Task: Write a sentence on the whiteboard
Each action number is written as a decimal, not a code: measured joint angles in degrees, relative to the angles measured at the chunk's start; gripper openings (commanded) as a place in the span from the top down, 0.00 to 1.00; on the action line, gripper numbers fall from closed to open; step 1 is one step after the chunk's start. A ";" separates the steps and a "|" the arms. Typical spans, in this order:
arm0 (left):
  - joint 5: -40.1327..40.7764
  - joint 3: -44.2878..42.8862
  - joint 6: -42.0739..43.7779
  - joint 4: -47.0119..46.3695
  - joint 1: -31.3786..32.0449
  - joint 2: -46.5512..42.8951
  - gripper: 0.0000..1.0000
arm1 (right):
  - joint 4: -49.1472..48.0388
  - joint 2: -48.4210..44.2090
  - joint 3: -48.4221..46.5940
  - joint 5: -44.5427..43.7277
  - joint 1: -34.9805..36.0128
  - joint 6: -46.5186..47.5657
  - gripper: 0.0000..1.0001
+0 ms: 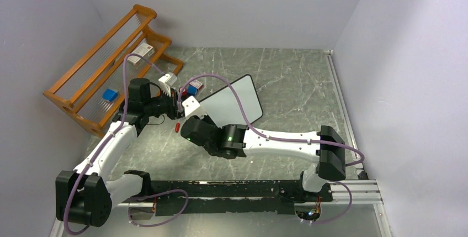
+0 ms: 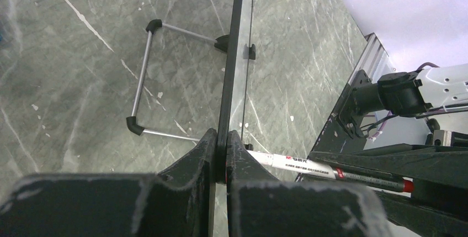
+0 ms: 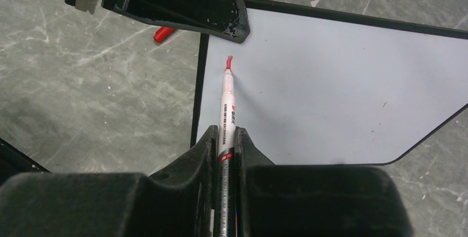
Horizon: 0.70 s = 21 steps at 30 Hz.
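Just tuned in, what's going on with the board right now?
The left hand is shut on one edge of the whiteboard, steadying it. The right hand is shut on a red marker, uncapped, with its tip on the board near that clamped edge. The white surface shows only a first short red stroke, so the sentence is just started.

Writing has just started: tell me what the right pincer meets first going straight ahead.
The right pincer's marker tip already touches the whiteboard's face near its edge, at a short red stroke.
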<state>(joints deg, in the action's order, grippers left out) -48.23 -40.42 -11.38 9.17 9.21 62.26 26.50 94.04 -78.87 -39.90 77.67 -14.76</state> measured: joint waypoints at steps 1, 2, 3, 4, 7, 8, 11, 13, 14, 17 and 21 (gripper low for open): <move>0.00 0.00 0.00 0.00 0.00 0.00 0.95 | 0.22 0.02 0.00 0.07 0.00 -0.13 1.00; 0.00 0.00 0.00 0.00 0.00 0.00 0.95 | 0.44 0.04 0.00 0.13 0.00 -0.28 1.00; 0.00 0.00 0.00 -0.02 0.00 0.00 0.95 | 0.68 0.07 0.00 0.24 0.00 -0.46 1.00; 0.00 0.00 0.00 -0.02 0.00 0.00 0.95 | 0.96 0.09 0.00 0.33 0.02 -0.66 1.00; 0.00 0.00 0.00 -0.02 0.00 0.00 0.95 | 1.62 0.11 0.02 0.68 0.00 -1.27 1.00; -0.02 0.00 0.00 -0.02 0.00 0.00 0.95 | 1.73 0.13 0.02 0.74 0.00 -1.38 1.00; 0.00 0.00 0.00 -0.02 0.00 0.00 0.95 | 1.99 0.13 0.28 0.98 0.02 -1.95 1.00; 0.00 0.00 0.00 -0.02 0.00 0.02 0.95 | 2.16 0.13 0.57 1.14 0.02 -2.32 1.00; 0.02 0.00 0.00 -0.02 -0.02 0.02 0.95 | 2.25 0.13 0.68 1.18 0.02 -2.43 1.00; 0.00 0.00 0.00 -0.07 -0.02 0.09 0.95 | 2.75 0.13 0.90 1.51 0.02 -3.02 1.00; 0.02 0.00 0.00 -0.15 -0.02 0.11 0.95 | 3.21 0.07 1.46 1.86 0.02 -3.54 1.00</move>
<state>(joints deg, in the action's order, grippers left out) -48.21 -40.42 -11.38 9.02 9.19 62.37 29.71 94.11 -77.41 -38.04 77.69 -18.31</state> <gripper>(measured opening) 0.112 0.145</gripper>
